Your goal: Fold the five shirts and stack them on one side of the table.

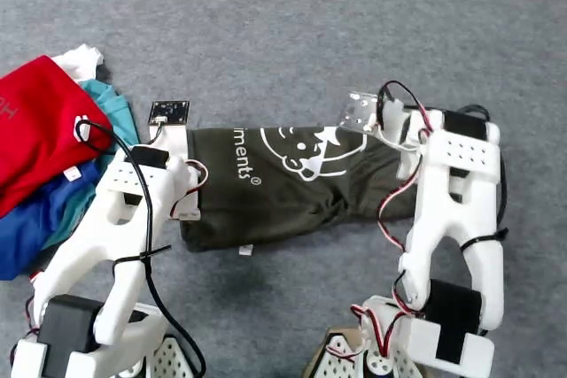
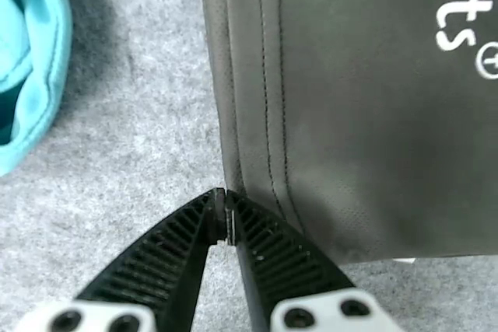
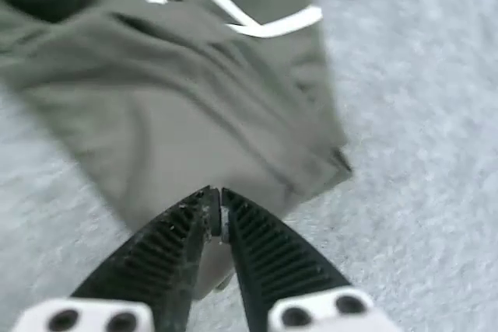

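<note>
Mid-table, dark shirt [image 1: 283, 183] with white lettering, left end effector [image 2: 223, 211] and right end effector [image 3: 216, 211] both pressed together

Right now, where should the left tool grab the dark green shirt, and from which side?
Take the dark green shirt by its stitched hem, at the end nearest the shirt pile, coming from the table beside it. That edge lies straight and flat, and the shut left tool sits at its corner.
</note>
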You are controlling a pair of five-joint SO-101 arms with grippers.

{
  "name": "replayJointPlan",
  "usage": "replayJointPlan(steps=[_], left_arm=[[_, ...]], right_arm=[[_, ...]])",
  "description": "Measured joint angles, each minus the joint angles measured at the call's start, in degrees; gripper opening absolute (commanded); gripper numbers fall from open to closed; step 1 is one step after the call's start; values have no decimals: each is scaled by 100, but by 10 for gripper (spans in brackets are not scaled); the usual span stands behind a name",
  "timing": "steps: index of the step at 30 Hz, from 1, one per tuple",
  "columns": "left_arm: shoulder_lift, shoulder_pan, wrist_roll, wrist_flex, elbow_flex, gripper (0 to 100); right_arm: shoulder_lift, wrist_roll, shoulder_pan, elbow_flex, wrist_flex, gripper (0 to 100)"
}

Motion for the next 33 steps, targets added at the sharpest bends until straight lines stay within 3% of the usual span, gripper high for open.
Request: replayJointPlan(steps=[5, 9, 13, 18, 25, 33], left_arm=[[0, 0, 0, 18, -334, 21], [0, 0, 0, 264, -651, 28], [0, 0, 0, 422, -941, 119], [0, -44, 422, 642, -1169, 195], [0, -615, 958, 651, -1204, 253], [774, -721, 1442, 624, -1284, 261]], right_arm=[[756, -290, 141, 360, -1020, 4], [1451, -299, 141, 343, -1143, 3], [1415, -475, 325, 97, -932, 2], [844, -1152, 484, 0, -1002, 2], [-545, -2066, 484, 0, -923, 3], [-1240, -3490, 712, 53, -905, 3]])
